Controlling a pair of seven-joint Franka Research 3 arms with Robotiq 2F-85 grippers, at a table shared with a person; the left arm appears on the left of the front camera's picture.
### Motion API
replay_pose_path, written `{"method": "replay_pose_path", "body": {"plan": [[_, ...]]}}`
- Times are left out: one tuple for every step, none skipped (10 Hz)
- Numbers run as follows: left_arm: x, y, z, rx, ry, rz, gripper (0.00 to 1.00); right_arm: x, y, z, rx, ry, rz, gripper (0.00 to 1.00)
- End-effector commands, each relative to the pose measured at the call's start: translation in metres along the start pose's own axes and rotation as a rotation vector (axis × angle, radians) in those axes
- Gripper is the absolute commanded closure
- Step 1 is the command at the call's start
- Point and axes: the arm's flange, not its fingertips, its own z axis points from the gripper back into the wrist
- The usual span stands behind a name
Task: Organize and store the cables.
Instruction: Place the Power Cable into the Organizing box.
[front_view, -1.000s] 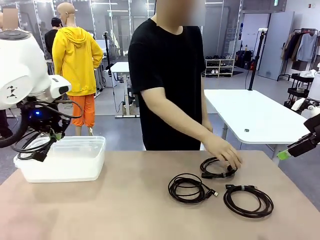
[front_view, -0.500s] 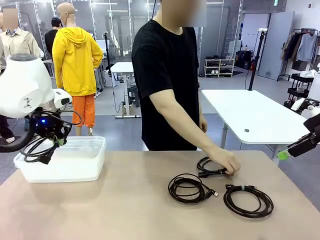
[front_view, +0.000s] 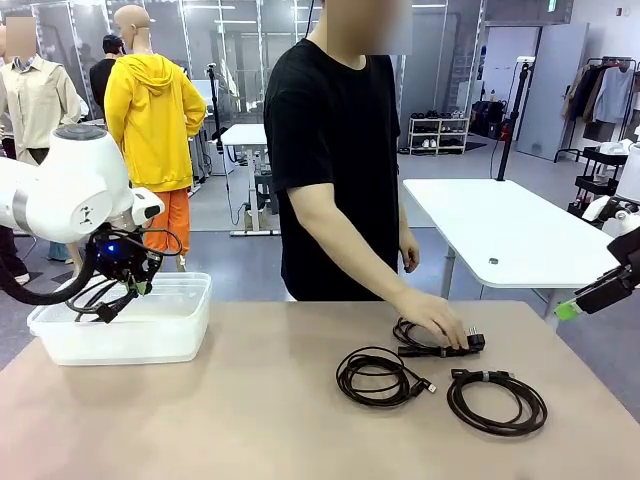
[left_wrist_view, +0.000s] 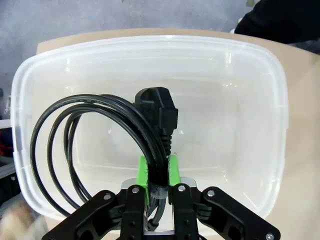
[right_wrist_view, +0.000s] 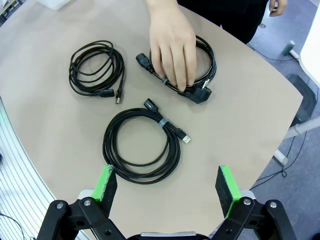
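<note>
Currently the left tool (left_wrist_view: 159, 172) clamps a coiled black cable (left_wrist_view: 100, 102) above the white plastic bin (left_wrist_view: 150, 45); the right tool (right_wrist_view: 165, 175), spread apart, hangs over three black cable coils (right_wrist_view: 160, 122) on the tan counter (right_wrist_view: 50, 125)

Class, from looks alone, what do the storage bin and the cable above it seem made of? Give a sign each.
Bin: likely translucent plastic, milky, light passing through its walls. Cable: probably rubbery black sheathing, semi-gloss, with pale highlights along its curves.
</note>
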Motion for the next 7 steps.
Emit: {"method": "replay_pose_path", "body": {"plan": [[0.012,-0.003,-0.008,0.008,0.005,-0.008,1.0,0.002,-0.001,0.001,-0.005,0.009,0.001,0.0],[0.012,-0.003,-0.008,0.004,0.006,-0.004,0.5,0.002,-0.001,0.001,-0.005,0.009,0.001,0.0],[0.01,-0.003,-0.005,-0.012,0.007,-0.005,0.47,0.002,-0.001,0.001,-0.005,0.009,0.001,0.0],[0.009,-0.003,-0.003,-0.009,0.005,-0.004,0.15,0.002,-0.001,0.001,-0.005,0.009,0.001,0.0],[0.007,-0.004,0.0,-0.006,0.008,0.001,0.11,0.002,-0.001,0.001,-0.005,0.009,0.001,0.0],[0.006,-0.003,0.002,-0.005,0.005,0.005,0.0,0.002,-0.001,0.001,-0.005,0.009,0.001,0.0],[0.004,-0.003,0.005,-0.003,0.001,0.013,0.0,0.002,-0.001,0.001,-0.005,0.009,0.001,0.0]]}}
